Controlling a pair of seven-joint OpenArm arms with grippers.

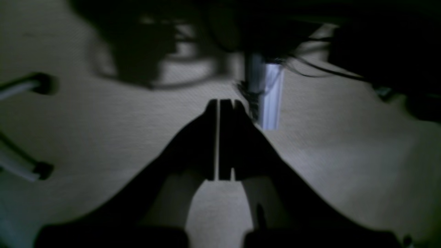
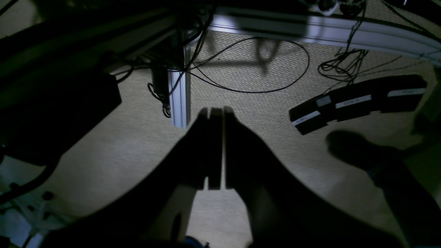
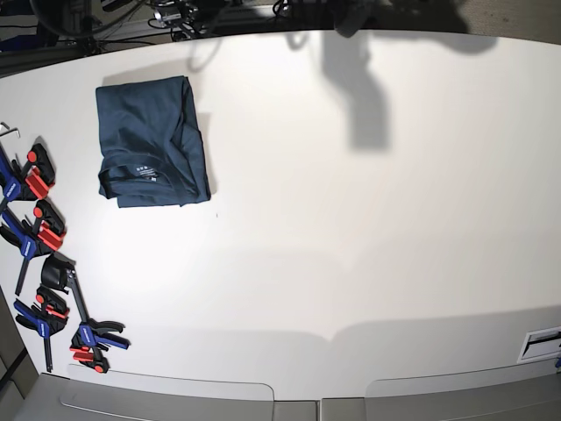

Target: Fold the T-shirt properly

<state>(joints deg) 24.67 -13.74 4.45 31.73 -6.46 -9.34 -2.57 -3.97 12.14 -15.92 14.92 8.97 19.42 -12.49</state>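
A: Start near. What do the 2 wrist cameras see?

B: The left gripper (image 1: 220,137) has its jaws pressed together with only a thin slit of light between them, nothing held. It hangs over woven beige floor, with an aluminium post (image 1: 270,96) just beyond the tips. The right gripper (image 2: 215,148) is likewise closed and empty, above the same carpet (image 2: 137,144).

A: And the T-shirt?

B: Neither wrist view shows it. In the base view the T-shirt (image 3: 151,140) lies folded into a neat rectangle on the white counter (image 3: 368,237), toward the far left corner, collar end nearest the camera with its small white label showing. Neither gripper appears in that view, so both are apart from the garment.

A: Anything close to it?

B: Several blue and red clamps (image 3: 42,232) sit along the counter's left edge, near the shirt but not touching. Farther off, under the right gripper, loose black cables (image 2: 258,65) loop across the floor beside a black power strip (image 2: 358,101).
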